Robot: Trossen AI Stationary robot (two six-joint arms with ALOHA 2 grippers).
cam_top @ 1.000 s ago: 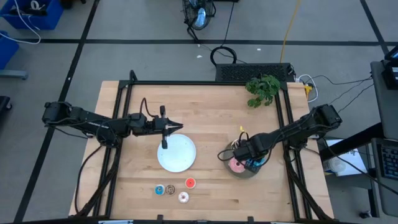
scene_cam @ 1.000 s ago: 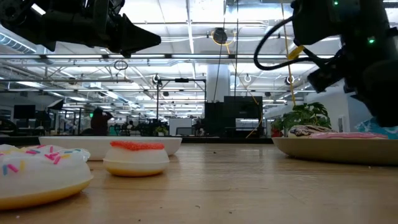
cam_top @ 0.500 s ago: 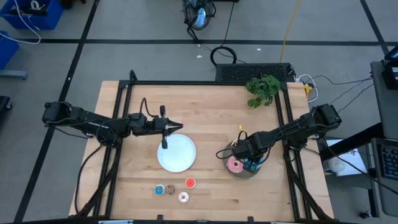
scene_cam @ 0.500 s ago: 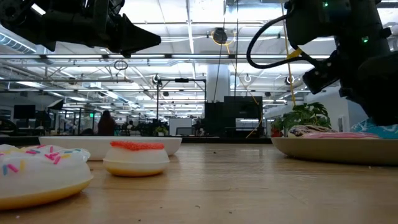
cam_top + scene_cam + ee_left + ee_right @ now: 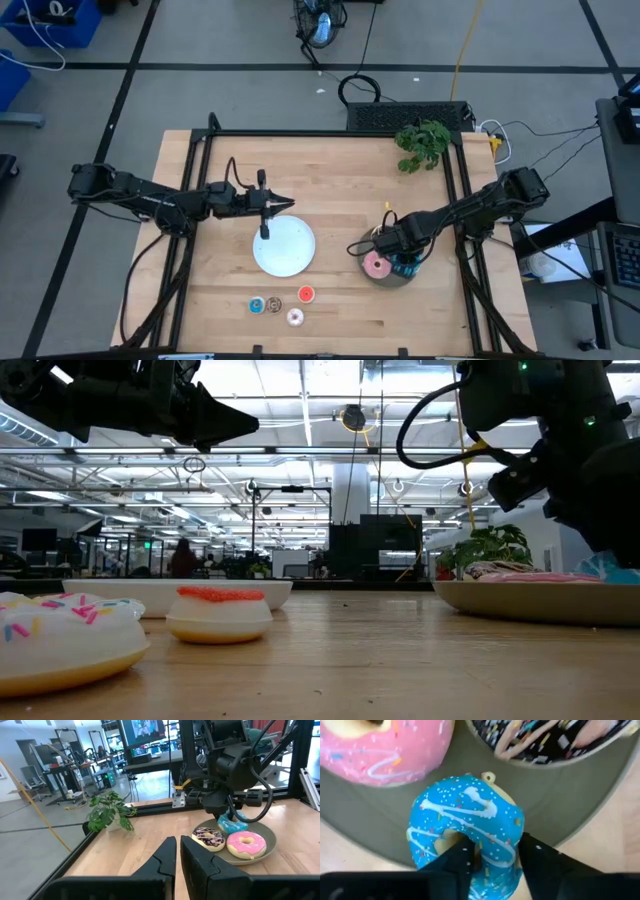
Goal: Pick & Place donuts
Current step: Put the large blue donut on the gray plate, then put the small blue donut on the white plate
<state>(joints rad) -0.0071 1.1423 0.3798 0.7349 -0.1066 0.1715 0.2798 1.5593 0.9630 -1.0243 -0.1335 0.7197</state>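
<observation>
The grey plate (image 5: 372, 279) at the table's right holds three donuts: pink (image 5: 246, 844), brown-and-white speckled (image 5: 210, 838) and blue (image 5: 470, 815). My right gripper (image 5: 495, 854) points down over the blue donut, fingers apart, one finger (image 5: 456, 862) over its hole and the other (image 5: 536, 862) at its outer edge. The blue donut lies on the plate (image 5: 380, 815). Several tiny donuts (image 5: 280, 305) lie near the table's near edge. My left gripper (image 5: 290, 204) hangs shut and level above the white plate's (image 5: 284, 250) far edge. My right gripper comes at the blue donut from above, with a stretch of its ring (image 5: 492, 847) between the two fingers. The donut rests on the grey plate. Whether the fingers still touch it, I cannot tell.
A potted green plant (image 5: 422, 145) stands at the table's far right. A black frame runs along the table's sides. Bare wood lies between the white plate and the grey plate and along the far half of the table.
My right gripper has turned a little on the spot above the grey plate. The donuts on the plate stay where they were. My left arm has kept still.
</observation>
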